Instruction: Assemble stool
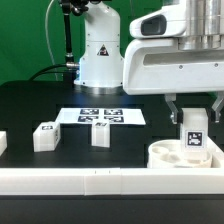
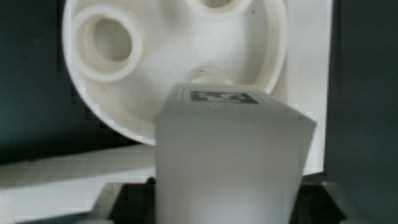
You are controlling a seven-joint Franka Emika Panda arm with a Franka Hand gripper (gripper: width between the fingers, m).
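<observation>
Wrist view puts the leg (image 2: 231, 150) nearest: a chunky white block fills the foreground, its tag (image 2: 222, 97) on the far end. The gripper (image 1: 194, 118) is clenched on it, with dark fingers (image 2: 121, 205) at either side. Beyond lies the seat (image 2: 178, 70), with one open socket (image 2: 111, 45) off to the side of the leg's line. The leg hides its own tip, so it may or may not already be in another socket.

To do this step well, the arm should keep the leg square to the seat and centre it on the socket. It should then press straight in and let go only once the leg sits firm.

The exterior view adds the layout. The rail (image 1: 100, 180) runs along the front, and the seat (image 1: 160, 155) lies just behind it at the exterior view's right, with the held leg (image 1: 195, 140) standing upright over it. Toward that view's left stand one spare leg (image 1: 45, 135) and a second (image 1: 100, 133). Farther back are the marker board (image 1: 100, 116) and then the arm base (image 1: 100, 50). Both views show a socket.
</observation>
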